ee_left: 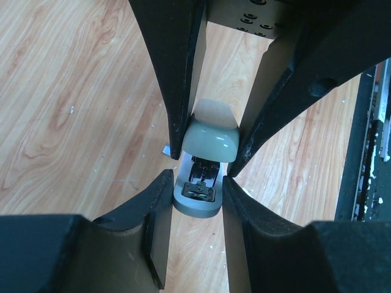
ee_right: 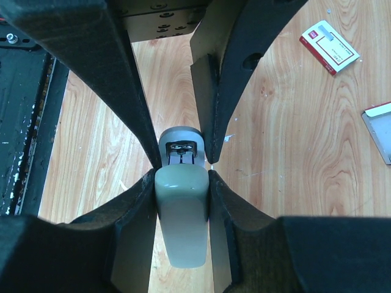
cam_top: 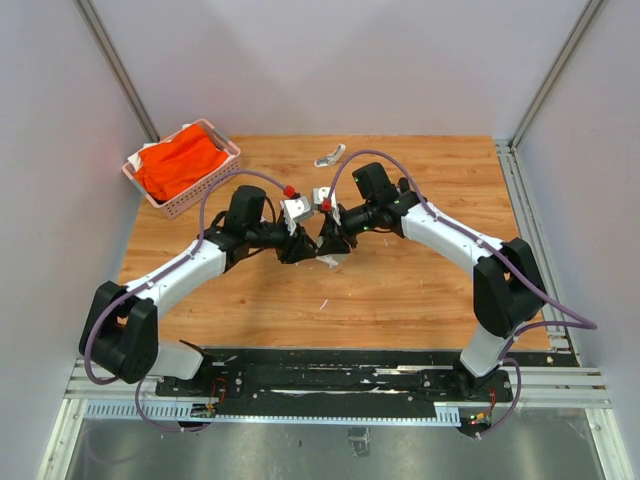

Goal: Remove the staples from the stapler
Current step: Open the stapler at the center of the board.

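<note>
right end effector is clamped on the pale top arm of the stapler, steadying it over the middle of the bench so the other arm can work the far end. left end effector faces it nose to nose, fingers looking seated on both sides of the grey base by the metal magazine, probably to pull the halves apart. staples not discernible in any view.
</note>
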{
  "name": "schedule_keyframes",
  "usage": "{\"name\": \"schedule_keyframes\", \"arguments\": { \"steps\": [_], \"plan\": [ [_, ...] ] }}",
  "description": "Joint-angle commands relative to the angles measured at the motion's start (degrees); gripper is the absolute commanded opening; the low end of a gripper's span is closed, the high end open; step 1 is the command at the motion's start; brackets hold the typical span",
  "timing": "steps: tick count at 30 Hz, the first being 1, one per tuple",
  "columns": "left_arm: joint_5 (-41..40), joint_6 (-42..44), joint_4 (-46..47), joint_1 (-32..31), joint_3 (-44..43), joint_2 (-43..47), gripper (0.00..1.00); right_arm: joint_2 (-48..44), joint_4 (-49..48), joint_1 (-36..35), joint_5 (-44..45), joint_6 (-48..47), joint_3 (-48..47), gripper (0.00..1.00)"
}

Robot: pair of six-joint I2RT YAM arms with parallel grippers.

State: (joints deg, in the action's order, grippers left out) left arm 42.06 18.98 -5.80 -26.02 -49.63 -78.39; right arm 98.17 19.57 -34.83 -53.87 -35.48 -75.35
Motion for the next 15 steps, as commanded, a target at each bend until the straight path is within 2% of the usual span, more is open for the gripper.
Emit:
{"name": "schedule_keyframes", "arguments": {
  "steps": [1, 15],
  "plan": [
    [-3.26, -0.54, 5.51, -0.26, 0.56, 1.94, 0.00, 0.15, 2.49, -0.59, 0.17, 0.47, -1.46, 0.13],
    [-4.53, -0.97, 6.83, -0.25, 1.89, 3.30, 0.00, -1.71, 2.31, 1.93, -2.44, 2.60, -2.04, 0.15]
  ]
}}
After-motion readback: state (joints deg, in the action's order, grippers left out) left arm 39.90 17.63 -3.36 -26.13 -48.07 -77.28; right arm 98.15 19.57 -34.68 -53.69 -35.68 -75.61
